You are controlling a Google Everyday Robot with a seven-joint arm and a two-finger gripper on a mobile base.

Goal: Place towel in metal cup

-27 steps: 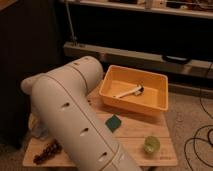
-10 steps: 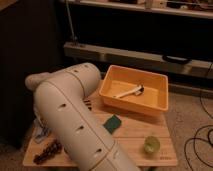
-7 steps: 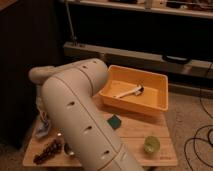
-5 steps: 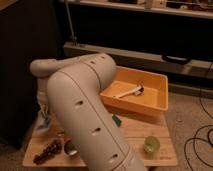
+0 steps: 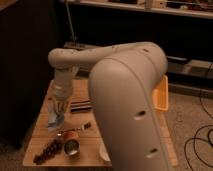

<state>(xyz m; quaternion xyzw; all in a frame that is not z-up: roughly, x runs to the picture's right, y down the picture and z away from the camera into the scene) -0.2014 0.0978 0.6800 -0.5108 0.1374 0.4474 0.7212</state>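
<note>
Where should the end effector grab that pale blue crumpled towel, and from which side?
It already holds it by the top edge, from above: the pale blue crumpled towel hangs above the wooden table, and the end effector points down right over it.

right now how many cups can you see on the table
1: a metal cup near the table's front edge, right of the grapes. The arm may hide others. The gripper is at the towel.

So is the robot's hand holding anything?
Yes. The gripper is shut on the top edge of the bluish towel, which hangs from it.
</note>
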